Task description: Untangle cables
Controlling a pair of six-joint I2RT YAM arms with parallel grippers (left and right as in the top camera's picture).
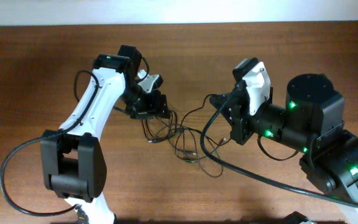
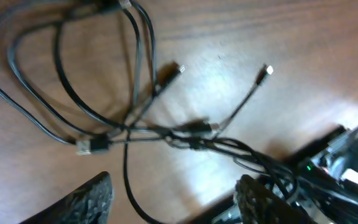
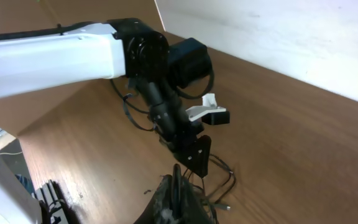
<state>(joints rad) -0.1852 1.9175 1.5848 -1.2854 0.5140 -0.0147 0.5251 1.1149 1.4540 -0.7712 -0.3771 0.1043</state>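
Observation:
The cables point(image 1: 182, 140) lie as a loose black tangle on the wooden table between the two arms. In the left wrist view the cables point(image 2: 135, 118) spread out in loops, with small silvery plugs point(image 2: 266, 70) showing. My left gripper point(image 2: 176, 199) hovers over the tangle's left edge, open; one strand runs between its fingers point(image 2: 92, 199) untouched. Overhead, the left gripper point(image 1: 154, 112) points down at that edge. My right gripper point(image 3: 176, 193) is shut on a thin cable strand, with the rest of the cables point(image 3: 219, 180) trailing beyond. It sits at the tangle's right side point(image 1: 219, 106).
A thick black arm cable point(image 1: 260, 177) sweeps from the right arm across the table's front right. The left arm's base point(image 1: 120, 223) stands front left, the right arm's bulky body point(image 1: 328, 143) at right. A pale wall point(image 3: 291, 43) borders the table's far edge.

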